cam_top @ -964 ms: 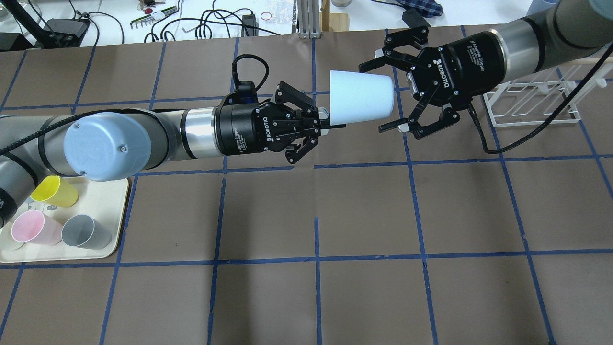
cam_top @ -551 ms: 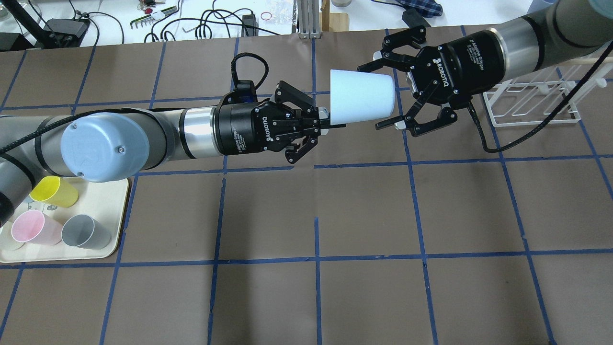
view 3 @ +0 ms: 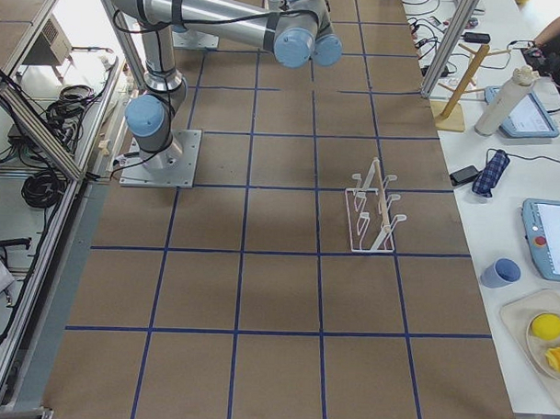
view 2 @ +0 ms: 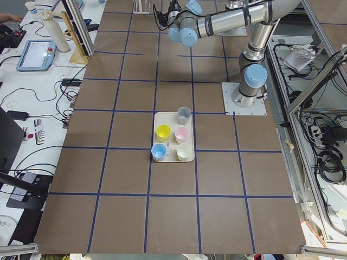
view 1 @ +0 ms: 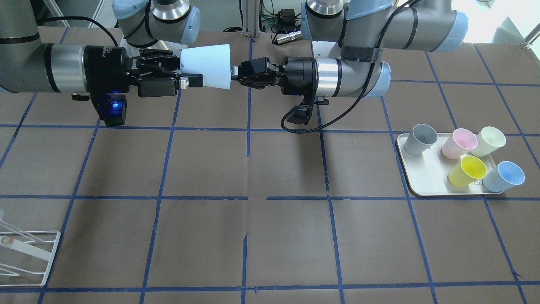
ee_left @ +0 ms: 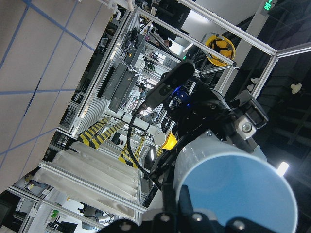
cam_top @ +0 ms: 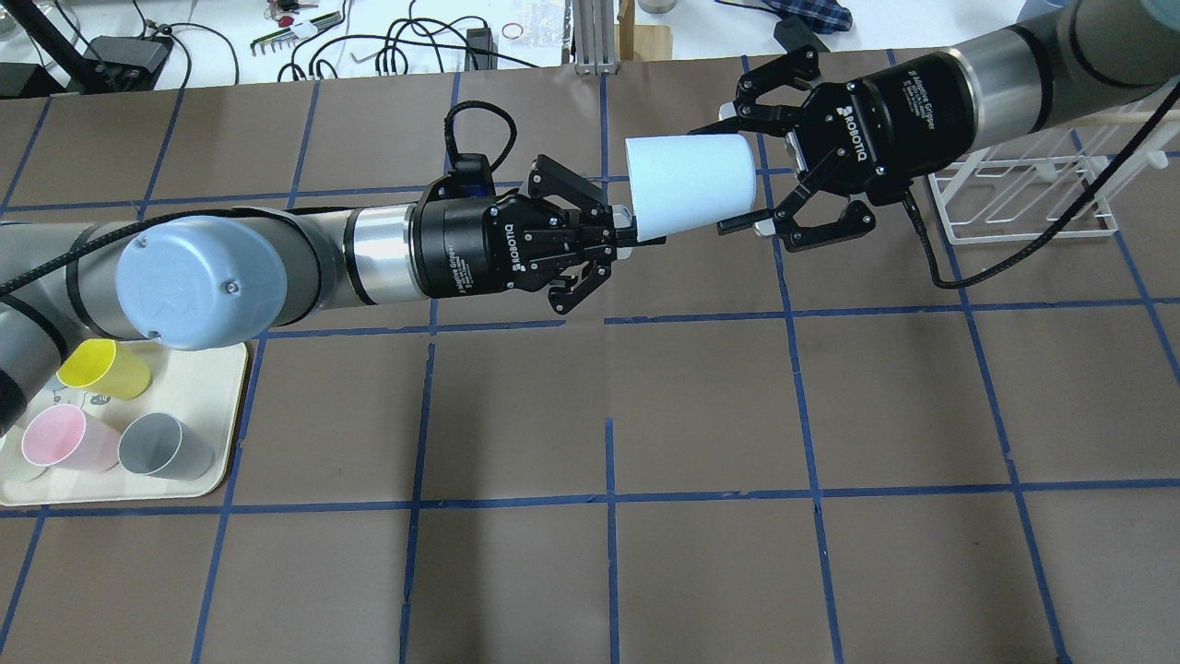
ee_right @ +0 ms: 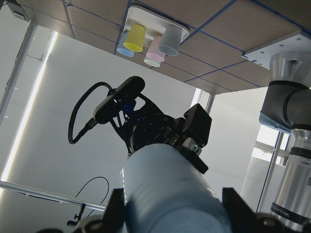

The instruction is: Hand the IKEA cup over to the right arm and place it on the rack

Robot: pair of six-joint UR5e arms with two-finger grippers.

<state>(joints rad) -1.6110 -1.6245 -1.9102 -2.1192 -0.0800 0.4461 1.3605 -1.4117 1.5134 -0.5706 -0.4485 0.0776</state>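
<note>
The IKEA cup point(cam_top: 691, 184), pale blue, lies level in the air between both grippers; it also shows in the front view point(view 1: 206, 65). My left gripper point(cam_top: 631, 238) is shut on the cup's wide rim, with the rim at its fingertips in the front view point(view 1: 234, 71). My right gripper point(cam_top: 728, 172) straddles the cup's narrow base end, one finger on each side closing on the wall. In the right wrist view the cup point(ee_right: 170, 194) fills the space between the fingers. The white wire rack point(cam_top: 1023, 198) stands on the table behind the right arm.
A cream tray point(cam_top: 221, 406) at the near left holds a yellow cup point(cam_top: 106, 369), a pink cup point(cam_top: 64, 438) and a grey cup point(cam_top: 166, 447). The front view also shows a second blue cup point(view 1: 504, 176) on the tray. Cables and tools lie beyond the table's far edge.
My right gripper has moved left over the cup's base end and its fingers are closing in onto the cup. The cup has shifted slightly left. The left gripper keeps its hold.
</note>
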